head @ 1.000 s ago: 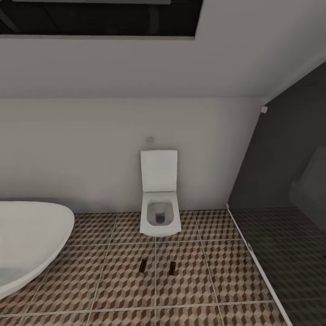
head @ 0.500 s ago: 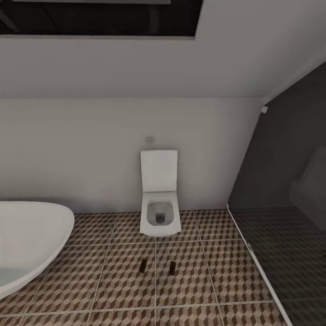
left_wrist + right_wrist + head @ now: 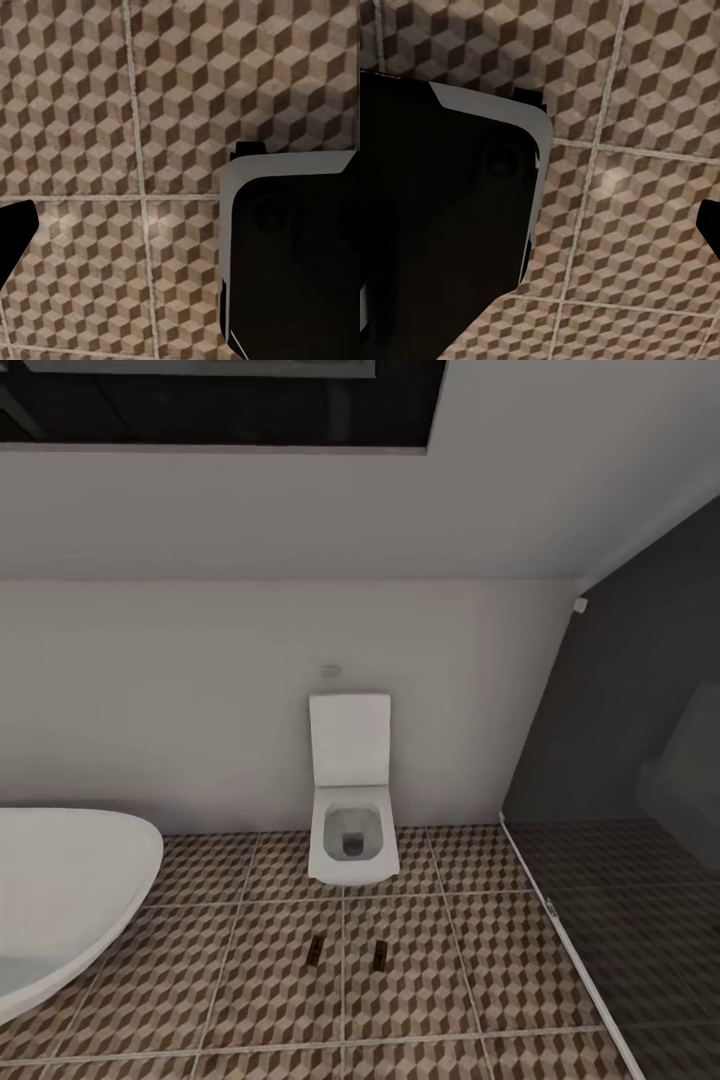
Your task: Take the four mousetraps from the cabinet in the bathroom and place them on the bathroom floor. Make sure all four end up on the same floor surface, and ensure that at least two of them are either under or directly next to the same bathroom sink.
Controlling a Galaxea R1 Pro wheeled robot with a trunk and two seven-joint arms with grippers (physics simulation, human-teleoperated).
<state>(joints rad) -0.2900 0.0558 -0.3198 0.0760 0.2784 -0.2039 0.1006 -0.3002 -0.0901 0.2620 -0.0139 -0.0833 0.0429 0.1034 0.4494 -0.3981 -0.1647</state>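
Two small flat dark-brown rectangles that look like mousetraps [image 3: 316,948] [image 3: 381,956] lie side by side on the bathroom floor [image 3: 250,980], in front of a toilet. The cube-patterned floor [image 3: 112,112] [image 3: 622,112] lies under both grippers. Of my left gripper [image 3: 180,247] one black fingertip [image 3: 15,240] shows at the picture's edge. One black fingertip [image 3: 710,229] of my right gripper [image 3: 540,225] shows the same way. Nothing sits between the fingers of either gripper. The cabinet and the bathroom sink are out of view.
A white wall-hung toilet [image 3: 349,830] with its lid up stands against the far wall. A rounded white bathtub [image 3: 60,900] is at the left. A dark glass shower partition [image 3: 620,840] closes off the right. A black, grey-edged part of my own body [image 3: 292,262] [image 3: 442,202] is close to each gripper.
The whole head view has shifted very slightly, so the camera moved. The two pieces on the floor lie where they were.
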